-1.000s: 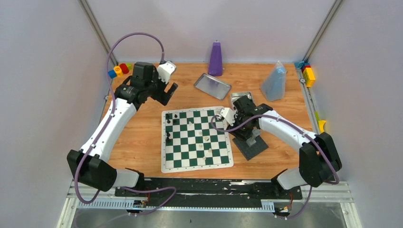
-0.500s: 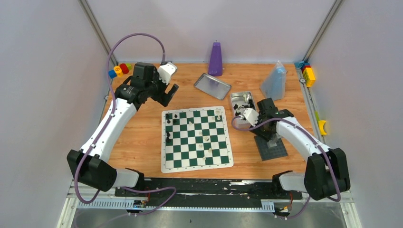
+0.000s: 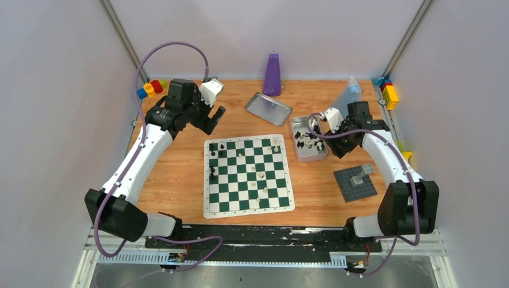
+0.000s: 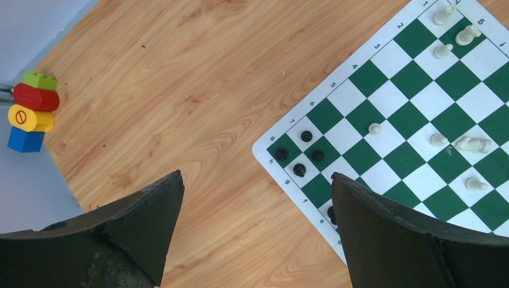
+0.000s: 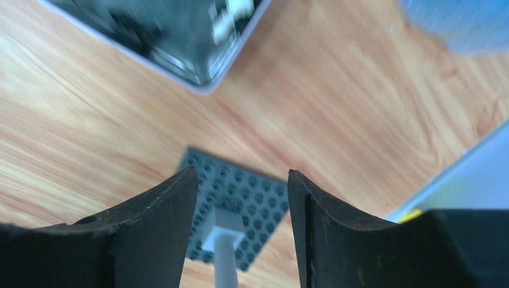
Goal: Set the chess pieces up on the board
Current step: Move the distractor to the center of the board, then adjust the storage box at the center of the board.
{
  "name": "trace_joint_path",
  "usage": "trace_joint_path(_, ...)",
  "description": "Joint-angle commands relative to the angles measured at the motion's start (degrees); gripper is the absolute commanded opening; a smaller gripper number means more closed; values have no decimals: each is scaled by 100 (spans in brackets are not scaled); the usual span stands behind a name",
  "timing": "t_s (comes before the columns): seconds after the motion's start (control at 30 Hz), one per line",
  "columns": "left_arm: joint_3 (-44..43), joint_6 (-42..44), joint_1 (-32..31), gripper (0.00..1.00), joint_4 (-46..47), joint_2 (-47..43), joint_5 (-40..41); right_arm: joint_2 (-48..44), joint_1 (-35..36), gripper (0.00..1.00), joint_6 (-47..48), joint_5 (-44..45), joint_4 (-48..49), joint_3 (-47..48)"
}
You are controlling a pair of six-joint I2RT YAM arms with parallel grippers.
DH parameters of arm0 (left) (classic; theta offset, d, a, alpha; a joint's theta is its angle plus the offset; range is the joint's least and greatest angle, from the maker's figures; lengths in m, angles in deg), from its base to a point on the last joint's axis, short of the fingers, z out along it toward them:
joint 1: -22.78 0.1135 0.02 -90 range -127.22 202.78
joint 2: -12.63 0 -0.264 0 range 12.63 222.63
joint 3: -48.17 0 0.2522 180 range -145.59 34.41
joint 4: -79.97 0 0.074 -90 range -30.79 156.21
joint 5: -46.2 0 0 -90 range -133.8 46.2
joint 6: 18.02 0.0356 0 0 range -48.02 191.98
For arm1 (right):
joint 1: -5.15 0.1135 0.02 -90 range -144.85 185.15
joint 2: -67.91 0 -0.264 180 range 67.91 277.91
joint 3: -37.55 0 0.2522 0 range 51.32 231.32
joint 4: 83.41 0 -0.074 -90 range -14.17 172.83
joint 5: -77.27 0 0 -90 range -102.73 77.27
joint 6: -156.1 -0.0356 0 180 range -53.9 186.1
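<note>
The green-and-white board (image 3: 223,207) lies mid-table. Black chess pieces (image 3: 213,149) stand at its far left, and cream ones (image 3: 262,174) are scattered on its right half, one lying on its side. More pieces fill a small metal tin (image 3: 293,129) right of the board. My left gripper (image 3: 211,115) hovers open behind the board's far left corner. In the left wrist view it (image 4: 255,177) is empty over bare wood, with black pieces (image 4: 300,153) just ahead. My right gripper (image 3: 341,143) hangs open and empty beside the tin. Between its fingertips (image 5: 240,174) only the baseplate below shows.
A grey studded baseplate (image 3: 348,187) with a pale post lies at the near right, also in the right wrist view (image 5: 252,192). A silver tray (image 3: 268,108), purple cone (image 3: 272,75) and blue bag (image 3: 347,102) line the back. Coloured blocks (image 3: 150,89) sit far left.
My right gripper swung from the board's far right corner back to the tin, and its jaws widened. A cream piece stands where it was. The baseplate slid right. The left arm held still.
</note>
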Motion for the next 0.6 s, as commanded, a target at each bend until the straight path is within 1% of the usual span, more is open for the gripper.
trace_joint_path(0.0, -107, 59, 7, 100, 173, 65, -23, 199, 0, 58, -1085, -1742, 160, 803)
trace_joint_path(0.1, 76, 103, 7, 100, 317, 157, -186, 404, 18, 59, -1764, -2324, 547, 1007)
trace_joint_path(0.27, 470, 208, 3, 100, 585, 202, -646, 812, 72, 59, -2352, -2576, 1216, 1170)
trace_joint_path(0.43, 714, 200, -6, 100, 705, 263, -1102, 1261, 270, 56, -2320, -2539, 1243, 1258)
trace_joint_path(0.57, 733, 110, -11, 100, 802, 340, -1179, 1535, 442, 50, -2278, -2320, 1360, 1194)
